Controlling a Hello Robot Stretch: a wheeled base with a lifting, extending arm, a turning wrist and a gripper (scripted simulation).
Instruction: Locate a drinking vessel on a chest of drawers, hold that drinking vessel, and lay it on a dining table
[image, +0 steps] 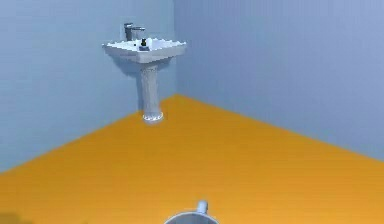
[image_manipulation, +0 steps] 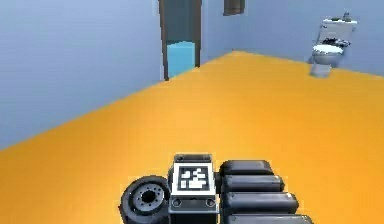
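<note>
At the arm side view's bottom edge lies the arm's dark ribbed bar (image_manipulation: 255, 190) with a white square with black marks (image_manipulation: 192, 180) on it. Left of that square sits the gripper's dark rounded body (image_manipulation: 145, 200). Its far end cannot be made out, so I cannot tell whether it holds anything. Around it is bare orange floor (image_manipulation: 200, 110).
A white pedestal sink (image: 147, 55) with a tap stands in the blue-walled corner ahead. A white toilet (image_manipulation: 327, 50) stands at the arm side view's upper right. An open doorway (image_manipulation: 180, 40) in the far wall shows something light blue beyond. A grey rounded part (image: 195, 213) sits at the forward view's bottom edge.
</note>
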